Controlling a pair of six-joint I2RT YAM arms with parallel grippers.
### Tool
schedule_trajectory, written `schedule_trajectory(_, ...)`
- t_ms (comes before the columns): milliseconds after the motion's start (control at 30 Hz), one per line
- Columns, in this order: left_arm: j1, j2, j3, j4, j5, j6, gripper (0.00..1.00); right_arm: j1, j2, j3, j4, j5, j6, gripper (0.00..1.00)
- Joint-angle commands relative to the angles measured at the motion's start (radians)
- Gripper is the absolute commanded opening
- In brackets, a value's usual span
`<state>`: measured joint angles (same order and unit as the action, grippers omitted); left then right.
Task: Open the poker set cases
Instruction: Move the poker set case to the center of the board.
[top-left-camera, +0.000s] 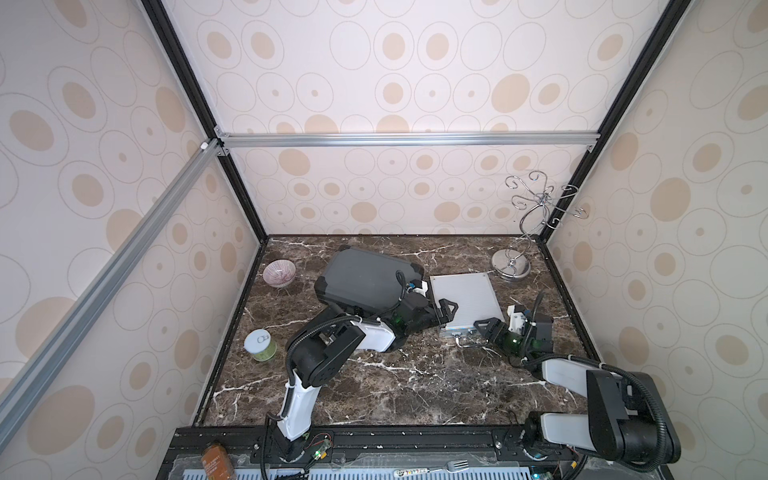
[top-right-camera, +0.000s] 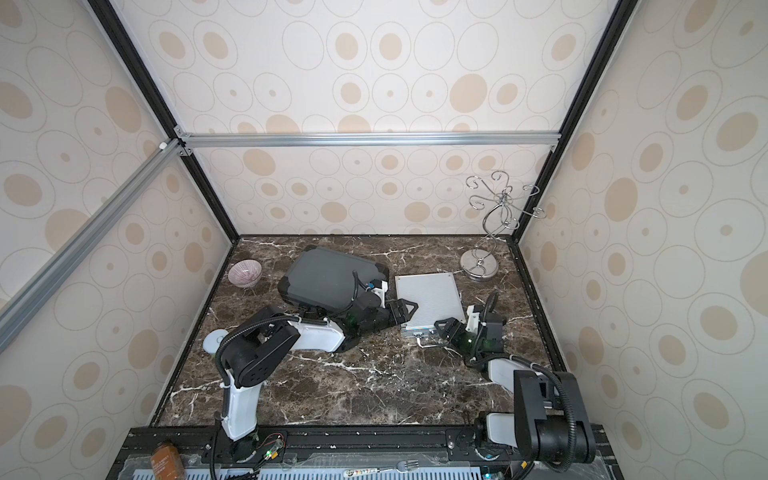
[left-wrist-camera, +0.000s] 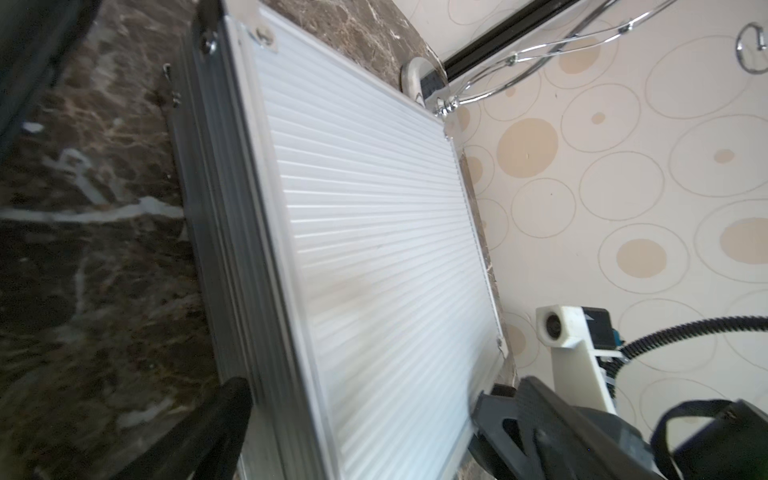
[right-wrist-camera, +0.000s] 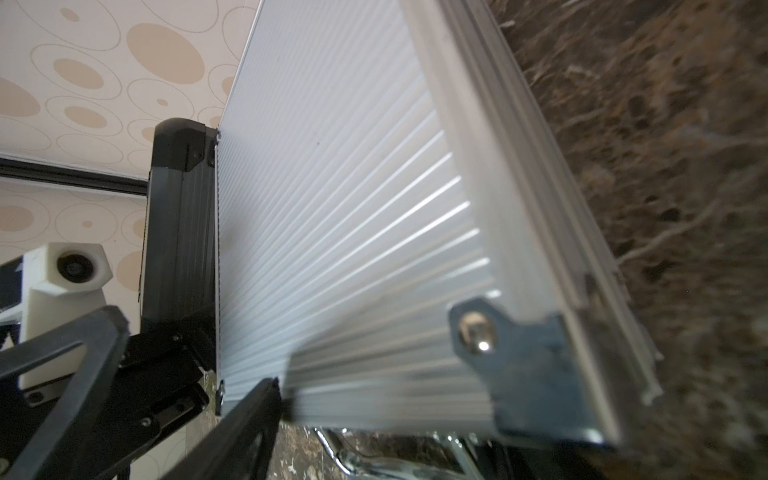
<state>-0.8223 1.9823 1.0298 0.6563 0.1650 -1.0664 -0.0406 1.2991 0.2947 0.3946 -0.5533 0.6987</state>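
Both poker set cases lie flat and closed on the marble table in both top views. The larger dark grey case (top-left-camera: 361, 278) (top-right-camera: 328, 276) lies to the left, and the ribbed silver case (top-left-camera: 463, 297) (top-right-camera: 430, 297) (left-wrist-camera: 374, 249) (right-wrist-camera: 353, 208) lies beside it. My left gripper (top-left-camera: 445, 312) (top-right-camera: 402, 311) is open wide, straddling the silver case's near left corner, with one finger (left-wrist-camera: 232, 415) beside its side wall. My right gripper (top-left-camera: 487, 328) (top-right-camera: 446, 328) is at the near right corner. One of its fingers (right-wrist-camera: 249, 415) is at the lid's near edge and the other is hidden. The chrome handle (right-wrist-camera: 345, 457) lies below.
A pink bowl (top-left-camera: 279, 272) sits at the far left and a tin can (top-left-camera: 260, 344) at the near left. A chrome mug tree (top-left-camera: 511, 266) stands just behind the silver case. Patterned walls enclose three sides. A bottle (top-left-camera: 216, 457) and a fork (top-left-camera: 455, 465) lie on the front ledge.
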Motion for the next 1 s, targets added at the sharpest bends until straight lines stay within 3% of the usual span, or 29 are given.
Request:
schedule_trajectory(0,0.009,-0.078,-0.043,0.034,-0.105,0.033,1.00,0.017,-0.026,-0.021,-0.027,-0.026,0.001,0.78)
schedule_trajectory(200,-0.024,-0.138,-0.118,0.060,-0.145,0.014,1.00,0.016,-0.069,0.006,-0.133,0.027,-0.051,0.80)
schedule_trajectory(600,-0.132,-0.162,-0.256,0.154,-0.178,-0.098,1.00,0.024,-0.036,-0.043,-0.023,-0.030,0.020,0.78)
schedule_trajectory(967,-0.181,-0.039,-0.295,0.372,-0.105,-0.251,0.85,0.056,-0.037,-0.040,0.007,-0.019,0.064,0.75)
